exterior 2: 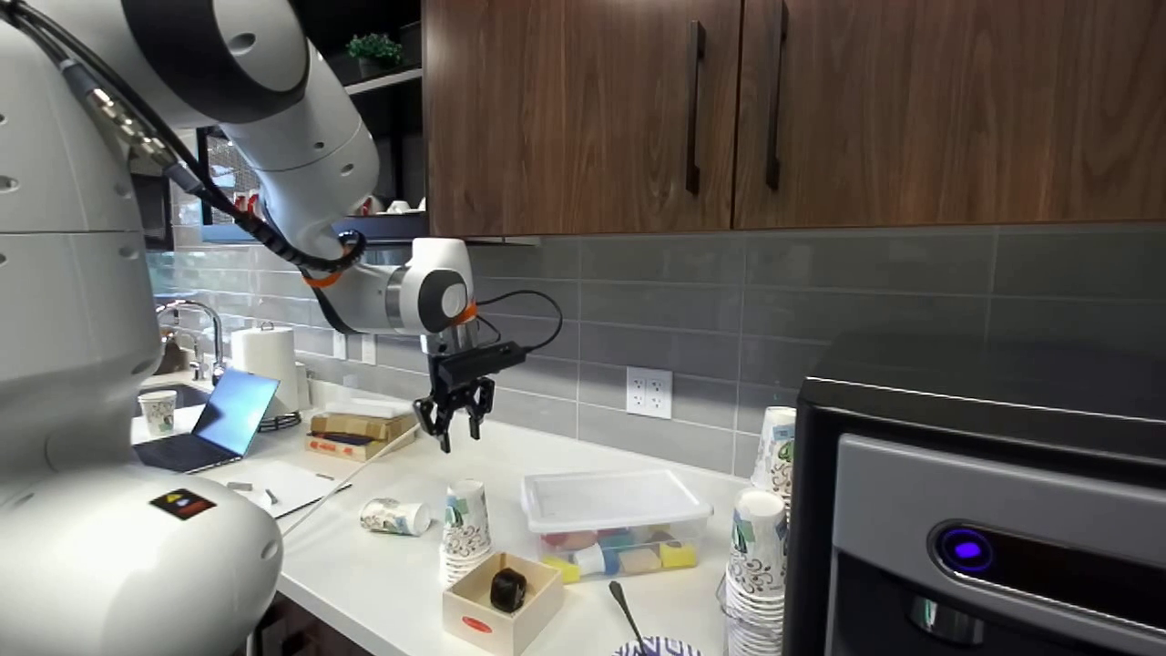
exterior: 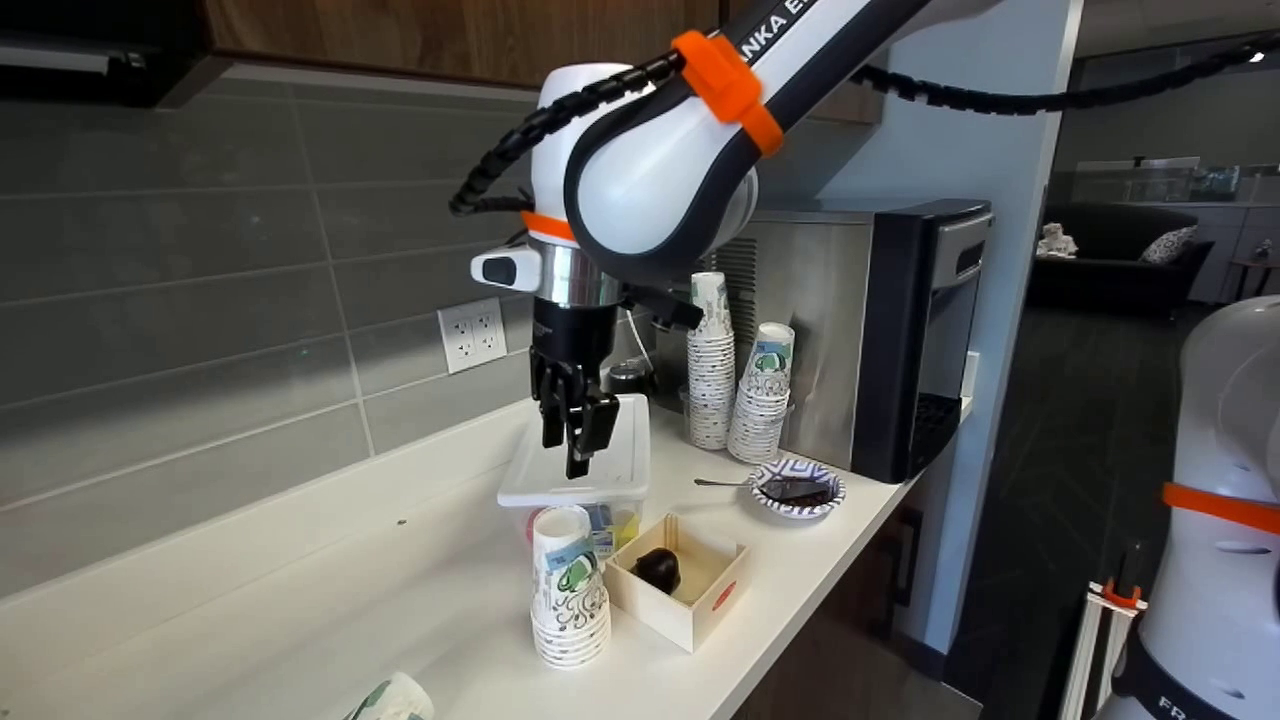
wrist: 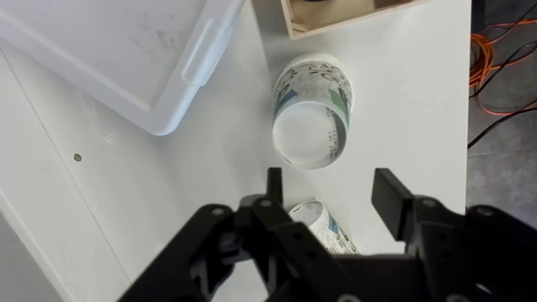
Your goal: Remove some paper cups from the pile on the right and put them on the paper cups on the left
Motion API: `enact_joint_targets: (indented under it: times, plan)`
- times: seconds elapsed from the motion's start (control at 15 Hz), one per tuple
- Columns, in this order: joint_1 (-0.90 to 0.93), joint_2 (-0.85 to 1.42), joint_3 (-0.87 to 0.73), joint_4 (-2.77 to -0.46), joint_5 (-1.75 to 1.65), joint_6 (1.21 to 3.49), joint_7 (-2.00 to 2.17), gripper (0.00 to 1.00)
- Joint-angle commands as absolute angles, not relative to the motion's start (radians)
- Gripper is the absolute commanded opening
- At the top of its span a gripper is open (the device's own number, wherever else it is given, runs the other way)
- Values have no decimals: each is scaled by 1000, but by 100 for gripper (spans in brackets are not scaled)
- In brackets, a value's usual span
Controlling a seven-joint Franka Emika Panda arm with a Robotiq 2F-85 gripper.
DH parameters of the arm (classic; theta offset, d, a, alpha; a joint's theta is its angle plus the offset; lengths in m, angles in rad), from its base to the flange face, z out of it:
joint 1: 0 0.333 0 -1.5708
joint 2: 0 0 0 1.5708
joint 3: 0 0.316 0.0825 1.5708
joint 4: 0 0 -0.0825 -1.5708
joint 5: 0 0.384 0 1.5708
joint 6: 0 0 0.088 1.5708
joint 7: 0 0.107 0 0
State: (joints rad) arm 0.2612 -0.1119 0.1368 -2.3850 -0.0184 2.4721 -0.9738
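In an exterior view your gripper [exterior: 565, 452] hangs over the counter [exterior: 450, 600] — the short cup stack [exterior: 571, 592] stands just beside the box [exterior: 660, 615], and two tall stacks [exterior: 711, 380] near the machine [exterior: 825, 350]. In an exterior view you have a cup [exterior 2: 390, 517] on its side, near that stack. In the wrist view your jaws stand well apart — and that stack shows bottom-up.

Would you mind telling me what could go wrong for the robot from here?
If the open gripper comes down off-centre, it might tip the short cup stack or push it into the nearby wooden box. The cup lying on its side may roll if nudged. That stack is nested, so more might lift than intended.
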Motion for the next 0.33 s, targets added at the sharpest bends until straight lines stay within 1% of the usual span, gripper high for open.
enact_joint_targets:
  times: [0.0,0.07,0.27]
  plan:
    - [250,-95,136,-2362,18,2471,-1020,90]
    - [248,-94,136,-2360,19,2467,-1022,99]
    - [241,-83,137,-2348,7,2440,-1021,100]
